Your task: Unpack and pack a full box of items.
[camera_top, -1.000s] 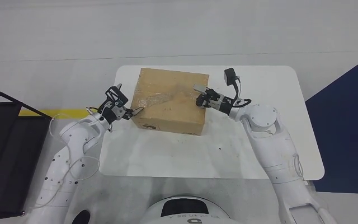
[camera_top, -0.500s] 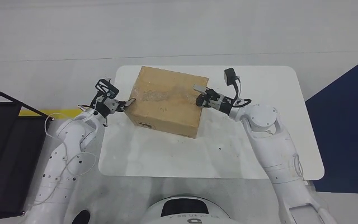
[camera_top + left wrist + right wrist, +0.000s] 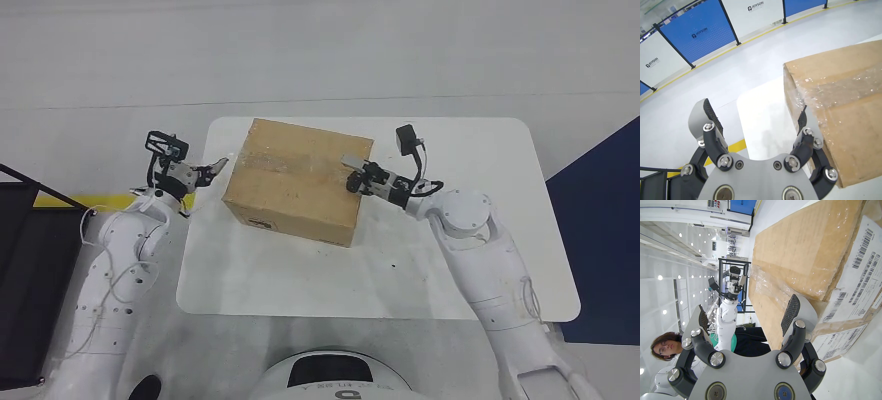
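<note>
On the white table (image 3: 480,260) sits a closed cardboard box (image 3: 295,195), turned slightly askew, its top seam covered with clear tape (image 3: 783,283). At the box's left end the left gripper (image 3: 210,170) hangs just beside the taped edge, spread wide with nothing between its fingers. At the opposite upper edge the right gripper (image 3: 352,172) is also spread. One finger (image 3: 791,311) lies over the box top near the seam; whether it touches cannot be told. Shipping labels (image 3: 857,275) cover that side.

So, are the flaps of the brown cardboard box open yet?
No, the brown cardboard box is closed, with clear tape running across its top.
</note>
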